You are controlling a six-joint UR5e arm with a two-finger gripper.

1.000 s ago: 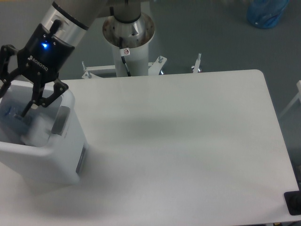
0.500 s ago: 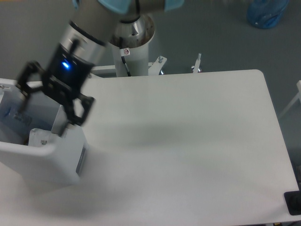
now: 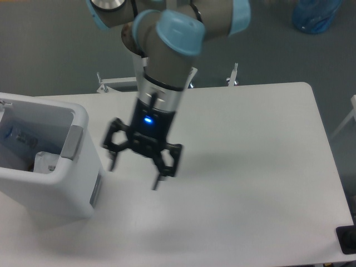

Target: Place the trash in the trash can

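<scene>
The gripper (image 3: pixel 135 174) hung over the white table (image 3: pixel 250 183), left of the table's middle, its two dark fingers (image 3: pixel 157 179) pointing down toward the near edge and spread wide with nothing between them; a blue light glowed on its black body. Above it the arm's silver wrist rose to grey and light-blue joints that reached back toward the white pedestal (image 3: pixel 153 67) at the far side of the table. The tabletop was plain white with a rounded far-right corner, and a small black block (image 3: pixel 347 239) sat at its near-right edge. Beyond the table lay a grey floor, and a blue bag (image 3: pixel 315 14) stood at the far right. The trash can (image 3: pixel 53 175) stood on the table at the left, just beside the gripper but apart from it, its grey handle patch (image 3: pixel 71 143) facing the gripper. Inside it lay the bluish crushed bottle (image 3: pixel 19 137) and a pale crumpled wrapper (image 3: pixel 45 162), both well left of the open fingers.
</scene>
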